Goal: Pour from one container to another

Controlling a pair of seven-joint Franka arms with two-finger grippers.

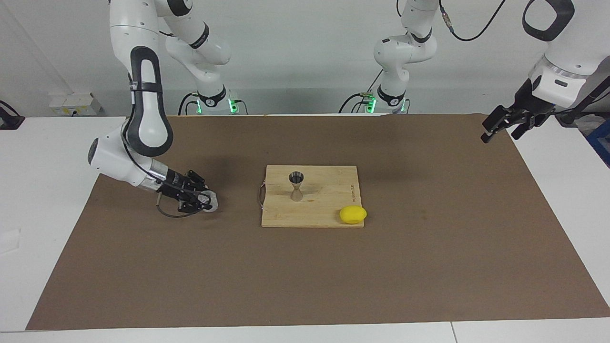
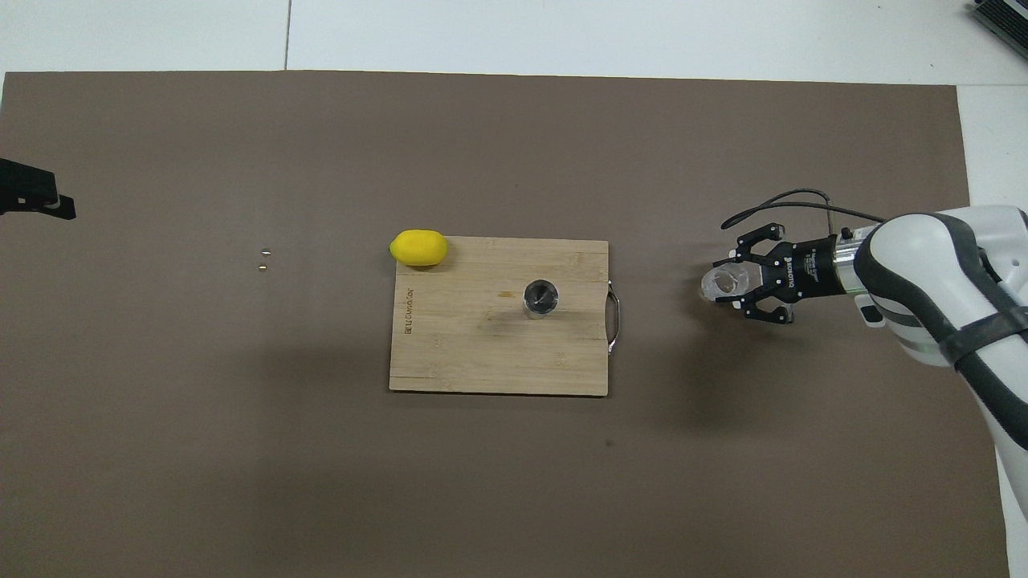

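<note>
The small clear glass tumbler (image 1: 209, 200) sits between the fingers of my right gripper (image 1: 202, 199), low over the brown mat toward the right arm's end of the table, beside the board's handle. It also shows in the overhead view (image 2: 721, 282), with the right gripper (image 2: 743, 282) shut on it. The metal hourglass jigger (image 1: 296, 186) stands upright on the wooden cutting board (image 1: 329, 212); the overhead view shows its open top (image 2: 540, 297). My left gripper (image 1: 500, 129) hangs open and empty over the mat's edge at the left arm's end (image 2: 36, 201).
A yellow lemon (image 1: 353, 214) lies at the corner of the board (image 2: 466, 353) farther from the robots, toward the left arm's end; it also shows in the overhead view (image 2: 418, 247). Two tiny specks (image 2: 263, 258) lie on the brown mat (image 1: 429, 267).
</note>
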